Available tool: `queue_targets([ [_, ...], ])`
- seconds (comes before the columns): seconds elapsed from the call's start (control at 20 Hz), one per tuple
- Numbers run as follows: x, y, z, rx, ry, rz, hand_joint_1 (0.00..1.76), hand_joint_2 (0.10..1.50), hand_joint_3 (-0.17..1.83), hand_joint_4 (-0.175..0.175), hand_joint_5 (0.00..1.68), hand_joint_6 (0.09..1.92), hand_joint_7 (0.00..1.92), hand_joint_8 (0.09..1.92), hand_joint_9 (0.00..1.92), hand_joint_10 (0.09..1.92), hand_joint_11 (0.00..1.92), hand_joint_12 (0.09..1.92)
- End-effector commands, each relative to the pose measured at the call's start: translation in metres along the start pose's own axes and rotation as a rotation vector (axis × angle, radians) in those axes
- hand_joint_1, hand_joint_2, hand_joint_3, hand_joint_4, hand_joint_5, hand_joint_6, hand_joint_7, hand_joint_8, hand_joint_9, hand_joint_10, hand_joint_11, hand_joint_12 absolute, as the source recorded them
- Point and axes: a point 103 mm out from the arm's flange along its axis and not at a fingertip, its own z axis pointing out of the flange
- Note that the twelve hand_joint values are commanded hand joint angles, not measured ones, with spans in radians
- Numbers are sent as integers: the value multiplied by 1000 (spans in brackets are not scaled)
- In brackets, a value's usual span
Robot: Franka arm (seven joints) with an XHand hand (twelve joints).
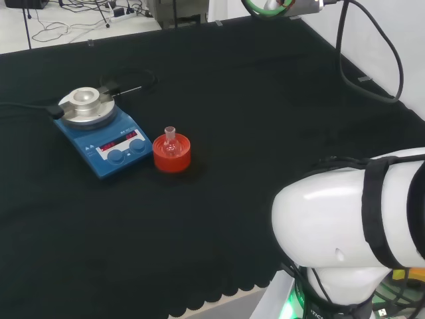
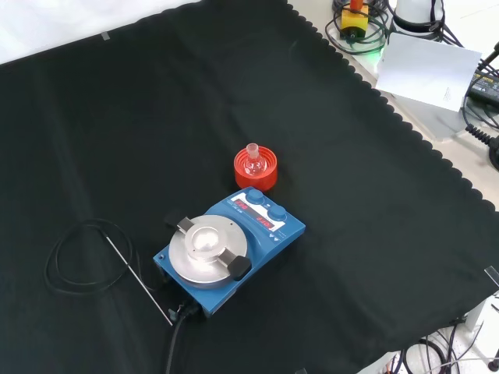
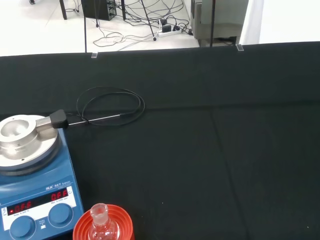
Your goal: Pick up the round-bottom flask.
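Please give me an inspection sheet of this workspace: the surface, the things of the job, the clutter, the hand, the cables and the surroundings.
Surface: black cloth covers the bench, with a scalloped edge.
Job's things: round-bottom flask of clear glass stands upright in a red ribbed stand; nothing touches it.
Clutter: blue hotplate stirrer with a round metal top stands right beside the stand, apart from it.
Hand: nothing seen; the arm's white link is at the head view's right.
Cables: a thin metal probe with its looped black cable lies on the cloth by the stirrer.
Surroundings: a white sheet and loose cables beyond the cloth's edge.
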Motion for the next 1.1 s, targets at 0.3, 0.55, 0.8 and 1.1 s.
queue_targets([
  [0.3, 1, 4, 3, -3, -5, 12, 13, 1286, 327, 3, 339, 204, 90, 553, 214, 652, 5, 1405],
  [0.55, -4, 7, 18, 4, 2, 32, 14, 1295, 308, 1, 353, 187, 94, 552, 219, 653, 8, 1408],
  [0.8, -18, 19, 41, 17, 21, 66, 27, 1295, 294, 0, 362, 175, 99, 553, 227, 654, 13, 1409],
  [1.1, -31, 53, 93, 1, 52, 76, 92, 1283, 271, -2, 404, 170, 126, 561, 258, 660, 33, 1412],
])
